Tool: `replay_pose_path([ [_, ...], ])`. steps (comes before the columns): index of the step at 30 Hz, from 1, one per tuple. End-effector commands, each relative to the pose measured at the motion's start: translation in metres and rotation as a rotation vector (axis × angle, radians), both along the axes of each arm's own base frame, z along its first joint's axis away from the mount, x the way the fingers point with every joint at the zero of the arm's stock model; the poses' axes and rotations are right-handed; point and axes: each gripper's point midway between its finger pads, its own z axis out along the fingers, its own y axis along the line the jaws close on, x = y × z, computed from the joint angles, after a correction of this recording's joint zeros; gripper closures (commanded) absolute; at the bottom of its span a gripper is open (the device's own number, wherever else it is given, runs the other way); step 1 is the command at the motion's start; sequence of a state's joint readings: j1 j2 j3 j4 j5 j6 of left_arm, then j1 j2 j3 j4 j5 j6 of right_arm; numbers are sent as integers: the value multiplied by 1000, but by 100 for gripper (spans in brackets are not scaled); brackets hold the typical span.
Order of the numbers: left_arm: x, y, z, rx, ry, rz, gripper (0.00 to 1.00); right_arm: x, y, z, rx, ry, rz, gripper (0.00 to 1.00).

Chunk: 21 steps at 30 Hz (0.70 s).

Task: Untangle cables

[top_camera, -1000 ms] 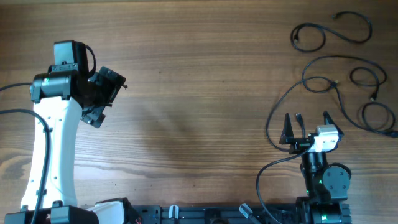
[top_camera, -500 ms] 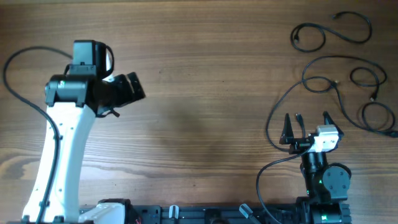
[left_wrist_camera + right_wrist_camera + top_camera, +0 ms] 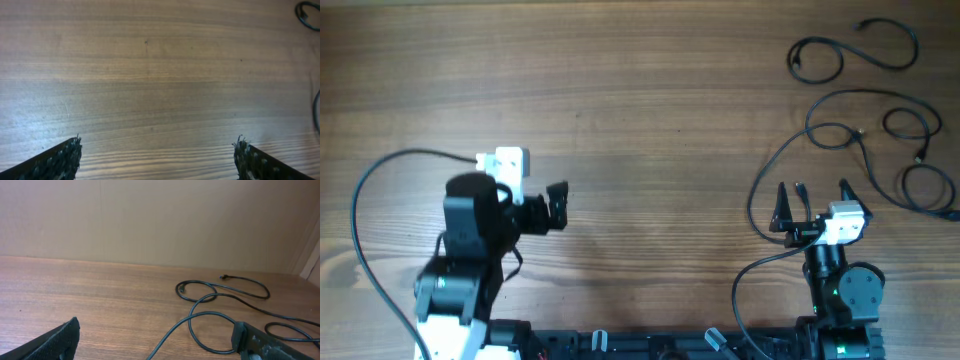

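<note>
The cables lie as separate loose loops at the back right. One black cord [image 3: 842,60] curls near the far edge. A longer cord [image 3: 861,135] makes several loops, and one strand trails toward my right gripper [image 3: 814,197]. My right gripper [image 3: 157,342] is open and empty, well above the table. That strand [image 3: 210,314] runs below its fingers without touching them. My left gripper [image 3: 560,207] is at the front left, far from the cords, and it is open and empty [image 3: 157,156]. In the left wrist view only bits of cord [image 3: 302,12] show at the right edge.
The wooden table [image 3: 650,120] is bare in the middle and on the left. A thicker black wire [image 3: 358,215] arcs from the left arm's base. Another wire [image 3: 738,285] runs by the right arm's base. A plain wall [image 3: 150,220] stands behind the table.
My left arm has pulled back from the far left toward the front edge, and its gripper has swung to point down and toward the back. The right arm and the cables have not moved.
</note>
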<state>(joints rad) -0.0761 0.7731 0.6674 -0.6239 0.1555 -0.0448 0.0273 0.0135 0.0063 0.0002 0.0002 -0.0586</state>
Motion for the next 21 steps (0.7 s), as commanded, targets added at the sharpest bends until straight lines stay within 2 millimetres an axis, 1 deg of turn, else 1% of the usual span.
replay_pose_path([
  [1, -18, -1, 0, 69, -102, -78, 0, 0, 1, 1, -17, -8, 11, 0],
  [4, -32, 0, 13, 69, -215, -77, 0, 0, 1, 1, -18, -8, 11, 0],
  [6, -37, 1, 15, 68, -254, -76, 0, 0, 1, 1, -17, -8, 11, 0],
  [12, -45, 7, -4, 65, -297, -46, 0, 0, 1, 1, -17, -8, 11, 0],
  [15, -43, 8, -9, 29, -340, -15, 0, 0, 1, 1, -18, -8, 11, 0],
  [19, -33, 9, -13, -2, -416, 9, 0, 0, 1, 1, -17, -8, 11, 0],
  [21, -30, 11, -12, -24, -457, 35, 0, 0, 1, 1, -17, -8, 11, 0],
])
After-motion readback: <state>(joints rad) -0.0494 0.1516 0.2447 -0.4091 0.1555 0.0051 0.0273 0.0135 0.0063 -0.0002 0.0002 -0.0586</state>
